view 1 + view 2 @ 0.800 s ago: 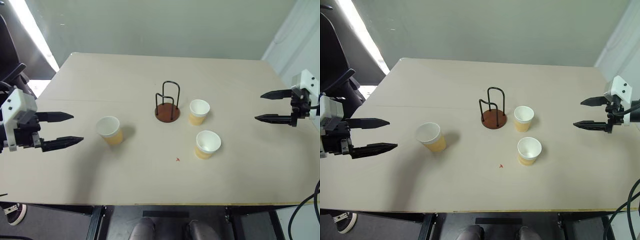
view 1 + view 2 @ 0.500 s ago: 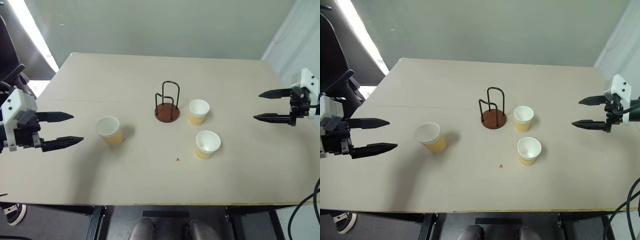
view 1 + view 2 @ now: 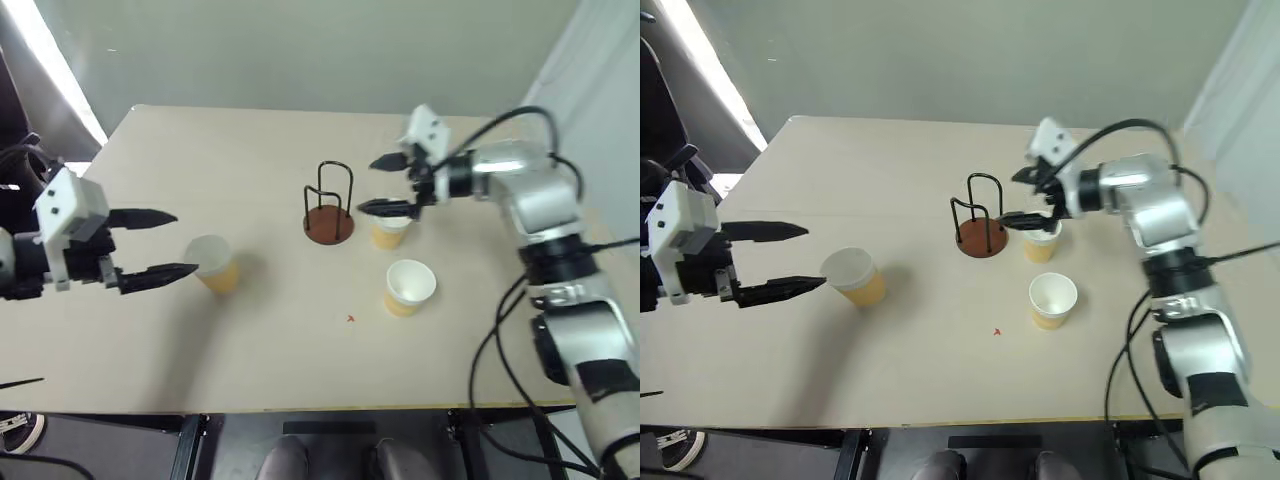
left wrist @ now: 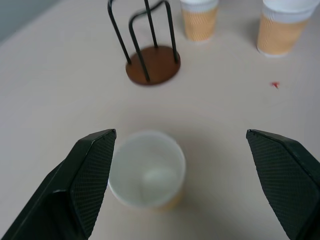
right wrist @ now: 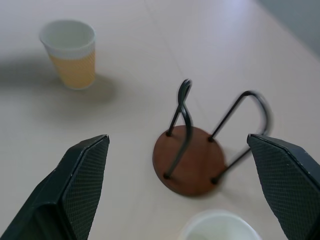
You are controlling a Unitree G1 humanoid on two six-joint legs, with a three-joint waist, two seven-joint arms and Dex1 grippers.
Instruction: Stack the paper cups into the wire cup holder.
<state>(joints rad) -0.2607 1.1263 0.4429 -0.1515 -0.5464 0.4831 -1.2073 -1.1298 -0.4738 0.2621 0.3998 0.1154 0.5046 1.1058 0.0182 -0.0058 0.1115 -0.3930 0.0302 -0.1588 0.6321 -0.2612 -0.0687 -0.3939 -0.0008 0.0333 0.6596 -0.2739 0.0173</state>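
Wire cup holder (image 3: 328, 212) stands empty mid tabletop (image 3: 250, 340). R pincer (image 3: 385, 185) spread wide, over cup (image 3: 1041, 242) just beside holder. L pincer (image 3: 165, 243) spread, near second cup (image 3: 213, 262). Third cup (image 3: 408, 287) sits upright nearer the front edge.

We see the wire cup holder (image 3: 329, 208) standing empty at the table's middle, black arches on a reddish-brown disc. One ribbed tan paper cup (image 3: 390, 229) stands just right of it, another (image 3: 408, 287) nearer us, the third (image 3: 212, 263) well left; all upright.
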